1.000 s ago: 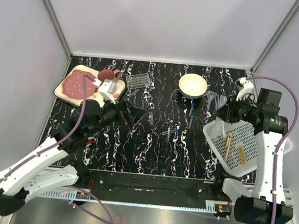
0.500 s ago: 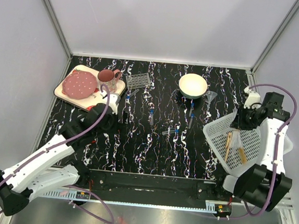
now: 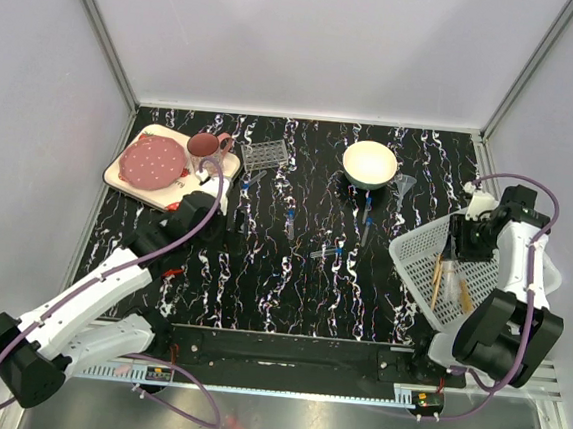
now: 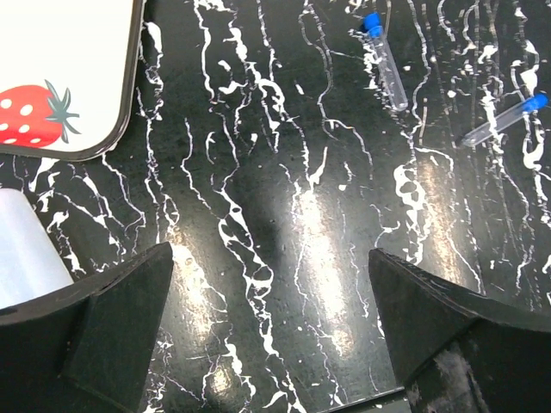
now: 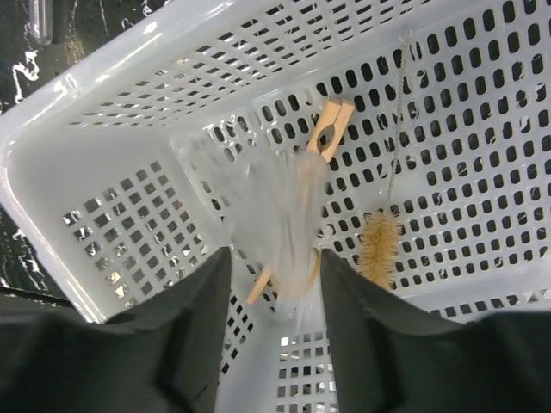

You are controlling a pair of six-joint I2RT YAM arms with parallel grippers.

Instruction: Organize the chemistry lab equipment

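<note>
One cream tray (image 3: pixel 117 174) sits at the far left back of the black marbled surface (image 3: pixel 260 283), carrying a dotted pink plate (image 3: pixel 154 161) and a pink mug (image 3: pixel 205 145). The left arm crosses the tray's near right corner. The left pincer (image 4: pixel 269 258) hangs low just beside that corner, its fingers (image 4: pixel 120 327) spread wide apart with only bare surface between them. In its wrist view two tubes lie ahead of it, well clear of the fingers.

Farther right a small wire test-tube rack (image 3: pixel 265 154) stands near the back. Four thin blue-capped tubes (image 3: pixel 290 223) lie scattered flat across the middle, apart from one another. Behind them stands a cream bowl (image 3: pixel 369 164), with a clear funnel (image 3: pixel 404 185) just beside it on the right.

At the right edge a white perforated basket (image 3: pixel 409 250) rests tilted. The right pincer (image 5: pixel 275 258) hangs inside it. A blurred clear item (image 5: pixel 275 206) shows between its fingers, but I cannot tell whether they grip it. Beneath, on the basket floor, lie a wooden clothespin (image 5: pixel 331 120) and a small tan-bristled brush (image 5: pixel 376 245) on a wire handle, near each other.
</note>
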